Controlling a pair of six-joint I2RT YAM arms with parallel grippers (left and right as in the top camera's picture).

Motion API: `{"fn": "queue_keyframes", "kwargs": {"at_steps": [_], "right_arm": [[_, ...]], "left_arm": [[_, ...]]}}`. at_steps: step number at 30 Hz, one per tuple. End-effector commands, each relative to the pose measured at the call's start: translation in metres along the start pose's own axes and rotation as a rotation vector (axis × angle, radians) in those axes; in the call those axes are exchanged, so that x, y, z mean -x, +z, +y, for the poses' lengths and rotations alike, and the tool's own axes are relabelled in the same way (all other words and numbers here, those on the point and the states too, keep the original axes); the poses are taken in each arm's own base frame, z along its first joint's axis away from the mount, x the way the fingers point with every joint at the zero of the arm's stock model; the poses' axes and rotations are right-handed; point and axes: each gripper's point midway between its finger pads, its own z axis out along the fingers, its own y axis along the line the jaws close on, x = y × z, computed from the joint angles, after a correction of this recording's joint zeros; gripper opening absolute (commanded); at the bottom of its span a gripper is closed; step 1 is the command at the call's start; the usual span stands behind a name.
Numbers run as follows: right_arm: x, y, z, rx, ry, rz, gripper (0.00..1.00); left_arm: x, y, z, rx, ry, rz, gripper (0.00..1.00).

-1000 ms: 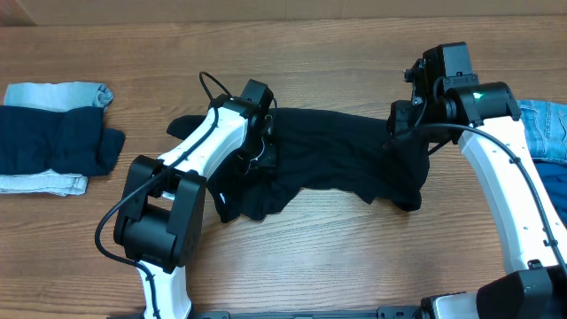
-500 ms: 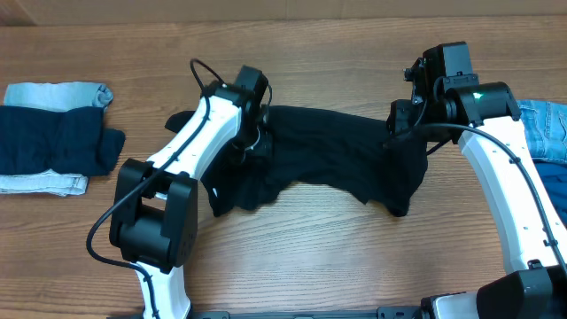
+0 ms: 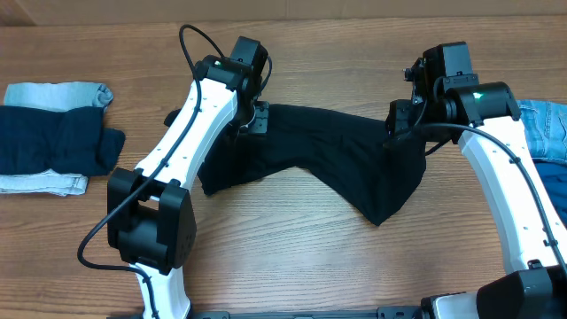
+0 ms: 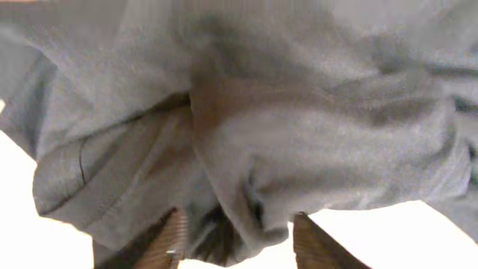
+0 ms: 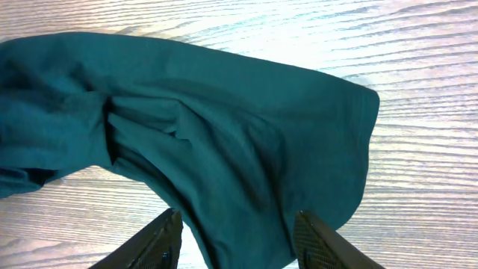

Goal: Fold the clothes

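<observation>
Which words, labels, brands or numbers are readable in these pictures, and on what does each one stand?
None can be read. No text shows on the black garment, the folded pile, the denim, the left arm, the right arm or the table.

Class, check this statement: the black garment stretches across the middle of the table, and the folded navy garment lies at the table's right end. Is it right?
No. The folded navy garment lies at the left end of the table, as the overhead view shows. The black garment does stretch across the middle.
</observation>
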Motion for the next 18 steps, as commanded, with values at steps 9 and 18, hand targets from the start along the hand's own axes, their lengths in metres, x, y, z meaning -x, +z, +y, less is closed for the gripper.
{"fn": "queue_keyframes", "kwargs": {"at_steps": [9, 18], "right_arm": [[0.003, -0.006, 0.001, 0.006, 0.002, -0.022, 0.52], [0.003, -0.006, 0.001, 0.005, 0.002, -0.022, 0.51]], "left_arm": [[0.013, 0.037, 0.017, -0.209, -0.184, -0.017, 0.58], [0.008, 0.035, -0.008, -0.359, -0.183, 0.029, 0.50]]}}
